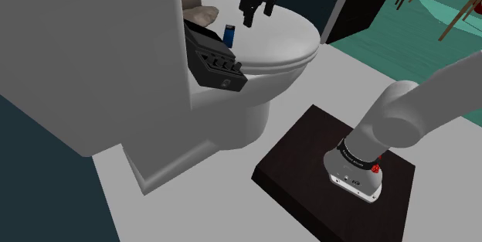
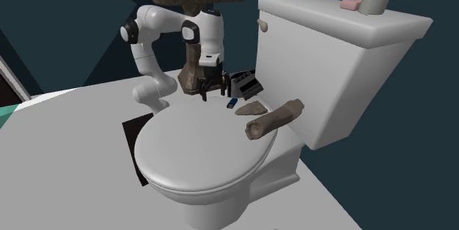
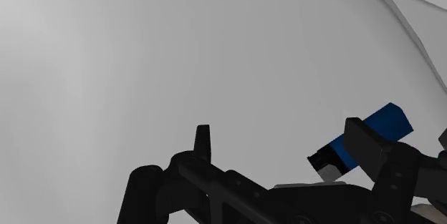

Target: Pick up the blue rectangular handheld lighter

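- White toilet lid (image 1: 287, 41), closed, carries the blue lighter (image 1: 229, 34), which sits near the tank (image 1: 93, 55), just beside a black boxy object (image 1: 214, 61).
- Part of that black boxy object is hidden behind the tank's corner in the shoulder view.
- From the wrist camera, the blue lighter (image 3: 392, 121) lies partly behind one of the black fingers (image 3: 367, 144). Its blue body shows on one side of that finger and a black-and-white end on the other.
- Seen from the second exterior view, the blue lighter (image 2: 231, 103) is a tiny dark sliver, hard to make out.
- Black gripper (image 1: 259, 15) hangs over the lid, its upper part cut off by the shoulder view's top edge.
- Its jaws are spread wide and hold nothing. In the shoulder view the fingertips are apart from the blue lighter.
- Two brown lumps (image 2: 274, 118) lie on the lid by the tank; what they are cannot be told.
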`<state>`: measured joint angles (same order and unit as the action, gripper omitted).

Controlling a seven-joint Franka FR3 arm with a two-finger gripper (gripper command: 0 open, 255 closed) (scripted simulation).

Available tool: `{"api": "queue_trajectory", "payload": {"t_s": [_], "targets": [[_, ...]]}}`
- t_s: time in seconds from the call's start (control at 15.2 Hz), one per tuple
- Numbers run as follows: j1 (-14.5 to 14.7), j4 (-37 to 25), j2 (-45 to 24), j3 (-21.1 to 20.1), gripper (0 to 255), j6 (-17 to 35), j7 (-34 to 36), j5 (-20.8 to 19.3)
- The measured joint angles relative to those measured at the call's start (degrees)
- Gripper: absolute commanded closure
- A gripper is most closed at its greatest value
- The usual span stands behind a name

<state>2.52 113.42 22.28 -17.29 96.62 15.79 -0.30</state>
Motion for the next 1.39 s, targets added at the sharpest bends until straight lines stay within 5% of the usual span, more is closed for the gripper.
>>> {"api": "queue_trajectory", "payload": {"t_s": [0.4,0.92,0.99,1.39], "targets": [[1.65,-10.43,-10.19,-6.34,0,-1.56,4.04,-4.55],[1.92,-5.72,-10.76,-6.87,0,3.98,5.09,-5.06],[1.92,-5.37,-10.6,-6.83,255,4.36,5.13,-5.04],[2.02,-5.12,-10.45,-6.96,255,4.95,5.39,-5.03]]}}
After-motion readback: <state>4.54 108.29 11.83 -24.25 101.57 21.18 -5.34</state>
